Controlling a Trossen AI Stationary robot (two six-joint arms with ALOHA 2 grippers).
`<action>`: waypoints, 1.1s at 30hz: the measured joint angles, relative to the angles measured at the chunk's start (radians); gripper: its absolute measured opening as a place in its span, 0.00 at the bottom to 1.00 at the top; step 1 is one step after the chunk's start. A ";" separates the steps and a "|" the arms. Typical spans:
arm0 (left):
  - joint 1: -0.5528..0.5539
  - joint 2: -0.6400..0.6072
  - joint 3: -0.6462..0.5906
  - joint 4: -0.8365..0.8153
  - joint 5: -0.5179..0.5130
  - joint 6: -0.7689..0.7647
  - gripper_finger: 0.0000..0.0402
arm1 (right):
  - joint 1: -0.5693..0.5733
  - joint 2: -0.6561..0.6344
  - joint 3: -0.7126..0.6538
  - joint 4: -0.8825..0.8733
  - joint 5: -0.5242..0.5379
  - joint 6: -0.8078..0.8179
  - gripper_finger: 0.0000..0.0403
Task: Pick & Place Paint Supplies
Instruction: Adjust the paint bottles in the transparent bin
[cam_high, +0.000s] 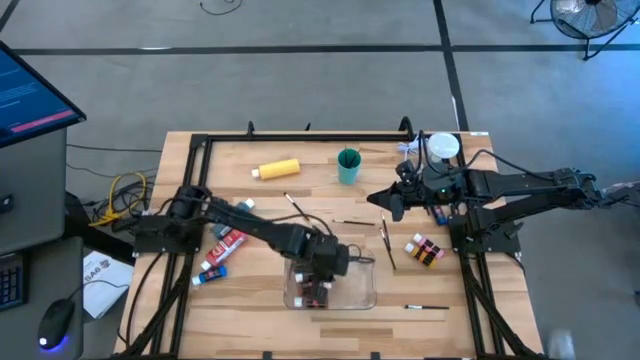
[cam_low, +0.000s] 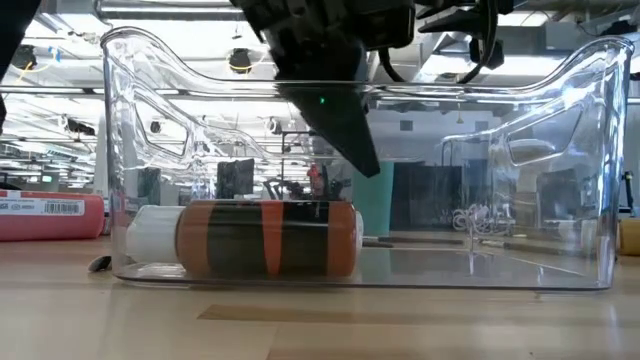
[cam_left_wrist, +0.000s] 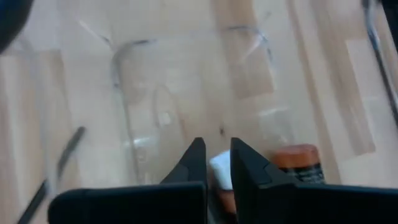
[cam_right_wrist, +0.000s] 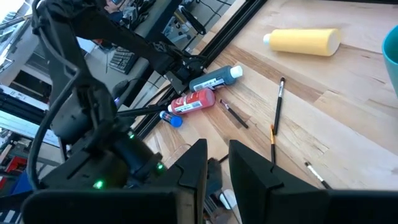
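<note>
We judged the job barely begun: one brown paint bottle (cam_low: 265, 239) lay in the clear tray (cam_high: 362, 296) near the table's front edge, below the left pincer (cam_high: 322, 272), shut and empty, while tubes (cam_high: 228, 240), brushes (cam_high: 385, 243), small bottles (cam_high: 424, 249) and the yellow bottle (cam_high: 277, 169) remained out on the table (cam_high: 500, 305); the right pincer (cam_high: 392, 205) hung narrow and empty over the middle of the table.

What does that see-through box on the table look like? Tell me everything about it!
The clear plastic tray is a see-through rectangular box with tall walls, rounded corners and scooped handle shapes at its ends. It sits upright and flat on the wooden table, near the front edge. Inside, a small brown paint bottle with an orange stripe and a white cap lies on its side on the tray's floor. The left claw, shut, hangs inside the tray just above the bottle.
</note>
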 joint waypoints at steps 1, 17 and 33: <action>0.008 0.000 0.000 0.000 0.001 0.000 0.02 | 0.000 0.000 0.000 0.000 0.000 0.000 0.15; -0.003 0.061 0.005 0.041 0.076 0.003 0.00 | 0.000 0.000 0.000 -0.017 0.002 0.001 0.15; -0.021 0.057 0.005 -0.070 0.118 -0.002 0.00 | 0.000 0.000 0.000 -0.029 0.002 0.003 0.15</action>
